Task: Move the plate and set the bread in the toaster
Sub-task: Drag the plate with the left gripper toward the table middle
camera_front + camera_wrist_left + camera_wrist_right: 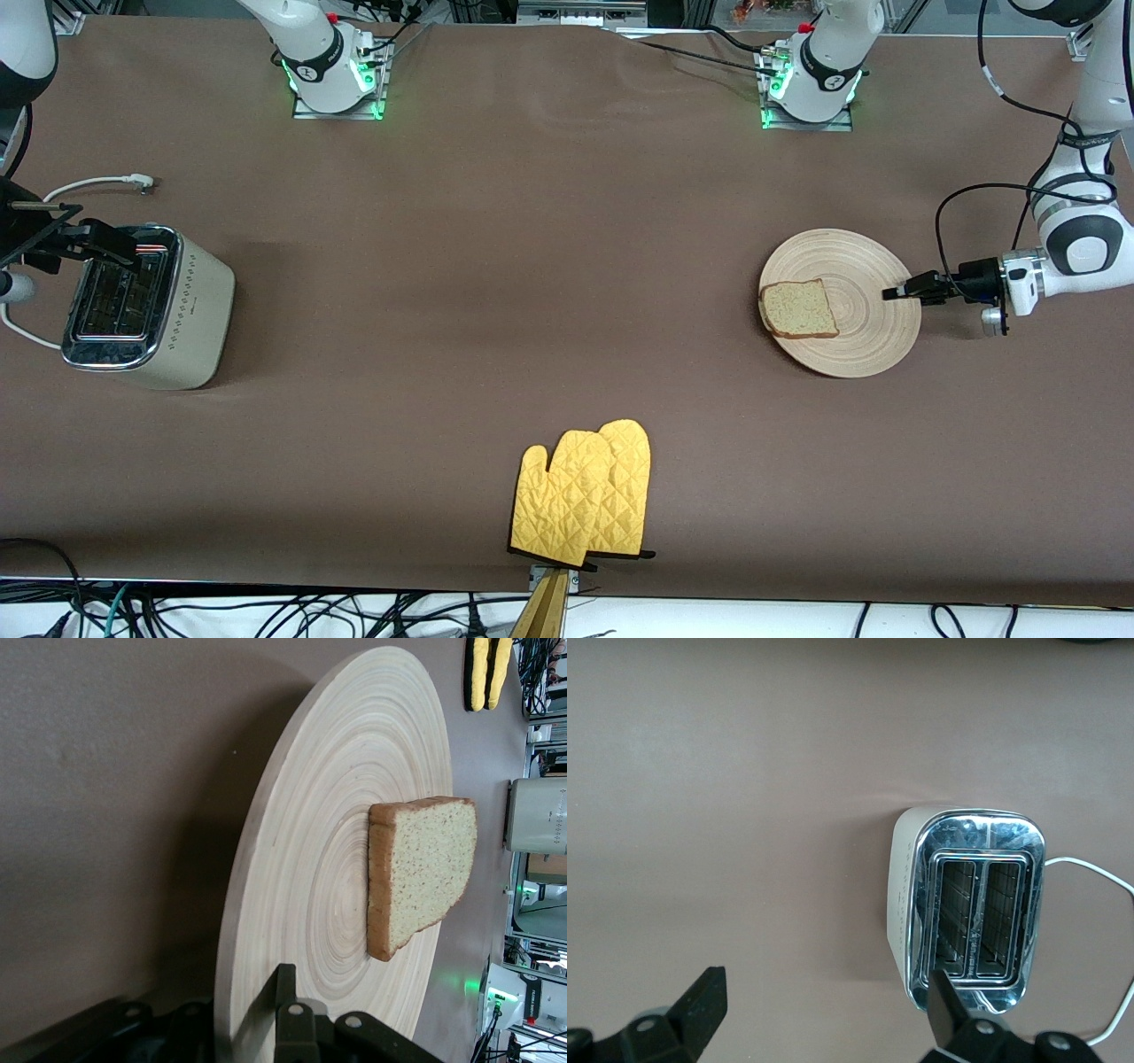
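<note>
Plate [864,341] lies flat toward the left arm's end of the table, and its rim at that end sits between the fingers of the left gripper [893,292], which come in at a slant; the jaws look closed down onto the edge. Bread [798,309] rests on the plate, toward the rim away from those jaws. Right gripper [93,239], jaws wide, hovers over the toaster [190,306], well apart from the plate, waiting

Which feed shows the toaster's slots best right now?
The right wrist view: it looks straight down into both empty slots of the toaster. The front view shows it aslant, partly covered by the right claw. The left wrist view catches only its side.
</note>
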`<action>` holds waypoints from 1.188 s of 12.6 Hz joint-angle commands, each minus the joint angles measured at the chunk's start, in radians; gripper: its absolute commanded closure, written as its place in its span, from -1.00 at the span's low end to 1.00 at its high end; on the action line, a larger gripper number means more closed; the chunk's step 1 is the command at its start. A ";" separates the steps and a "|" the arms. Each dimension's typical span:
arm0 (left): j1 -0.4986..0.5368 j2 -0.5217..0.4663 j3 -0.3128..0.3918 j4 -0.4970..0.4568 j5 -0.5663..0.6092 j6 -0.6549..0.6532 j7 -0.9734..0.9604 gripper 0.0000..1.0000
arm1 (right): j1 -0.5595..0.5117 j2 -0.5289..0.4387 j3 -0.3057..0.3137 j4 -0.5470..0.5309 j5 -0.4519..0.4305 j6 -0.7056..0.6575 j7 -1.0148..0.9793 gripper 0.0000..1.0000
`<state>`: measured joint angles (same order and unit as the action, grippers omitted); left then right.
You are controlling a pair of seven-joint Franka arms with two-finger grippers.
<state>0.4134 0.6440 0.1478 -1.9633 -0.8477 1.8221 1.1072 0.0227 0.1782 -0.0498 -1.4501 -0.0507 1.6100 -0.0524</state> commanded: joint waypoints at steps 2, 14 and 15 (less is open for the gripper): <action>-0.010 0.006 -0.029 -0.009 -0.028 0.023 0.010 1.00 | -0.004 0.009 0.004 0.025 0.002 -0.007 -0.004 -1.00; -0.119 -0.038 -0.338 0.003 -0.325 0.022 -0.222 1.00 | -0.006 0.011 0.004 0.025 0.002 -0.002 -0.006 -1.00; -0.167 -0.037 -0.338 0.004 -0.382 0.025 -0.213 1.00 | -0.006 0.011 0.004 0.025 0.002 -0.002 -0.006 -1.00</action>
<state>0.3055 0.6360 -0.1859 -1.9519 -1.1417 1.8610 0.9001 0.0227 0.1787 -0.0498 -1.4500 -0.0507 1.6114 -0.0524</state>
